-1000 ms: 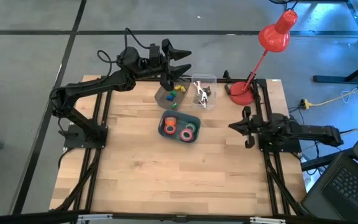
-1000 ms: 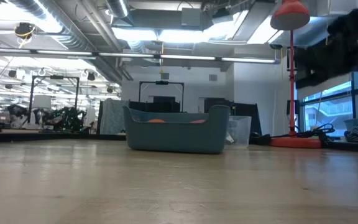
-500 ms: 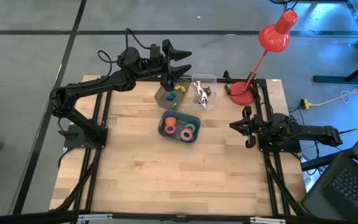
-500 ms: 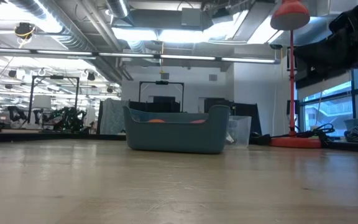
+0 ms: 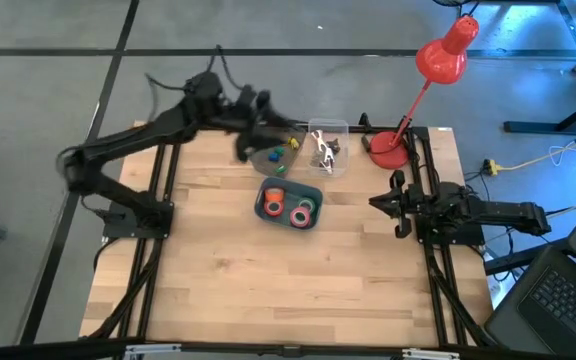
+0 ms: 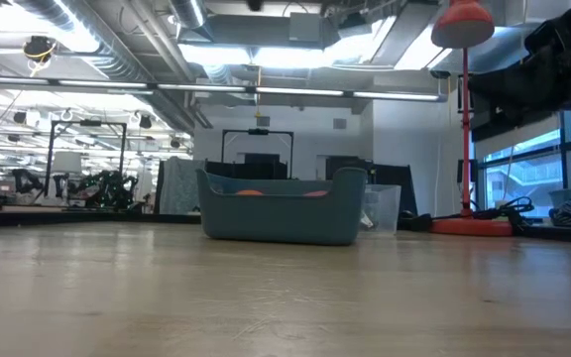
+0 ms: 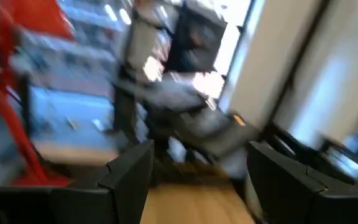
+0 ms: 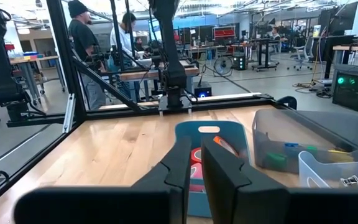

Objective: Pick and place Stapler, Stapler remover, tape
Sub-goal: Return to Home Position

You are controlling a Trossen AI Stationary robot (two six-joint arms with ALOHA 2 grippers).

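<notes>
Since the earlier frame my left arm has swung away from above the clear bins (image 5: 338,127) toward home; its left gripper (image 7: 199,152) travels with fingers apart and nothing between them, its last drop apparently done. Mid-table, the tape (image 5: 301,210) lies sorted in the blue bin (image 5: 286,182), just in front of the clear bins. At the right edge my right gripper (image 8: 196,146) is parked, fingers together and empty, clear of the left arm's path.
</notes>
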